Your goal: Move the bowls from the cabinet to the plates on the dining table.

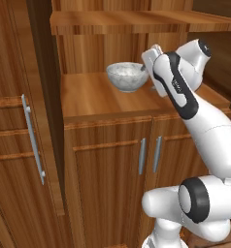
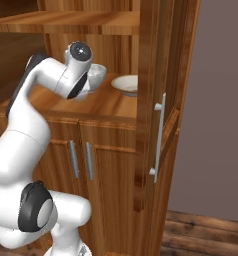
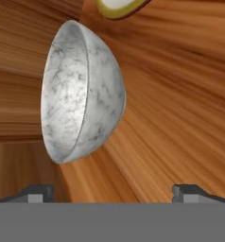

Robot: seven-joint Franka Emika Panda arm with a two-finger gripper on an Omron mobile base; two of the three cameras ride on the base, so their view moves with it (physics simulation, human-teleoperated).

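the gripper (image 3: 113,191) is spread wide and empty, just short of the marbled bowl (image 1: 127,75) on the cabinet (image 1: 103,97) shelf; the beige bowl (image 2: 127,84) is seen beside it.

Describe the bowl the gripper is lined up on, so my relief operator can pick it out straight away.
Look at the tall brown wooden cabinet and find the open shelf just above its two lower doors. The marbled bowl stands upright there, right in front of the open gripper. It is the deep grey-white one; its neighbour, the beige bowl, is shallower with a yellowish rim.
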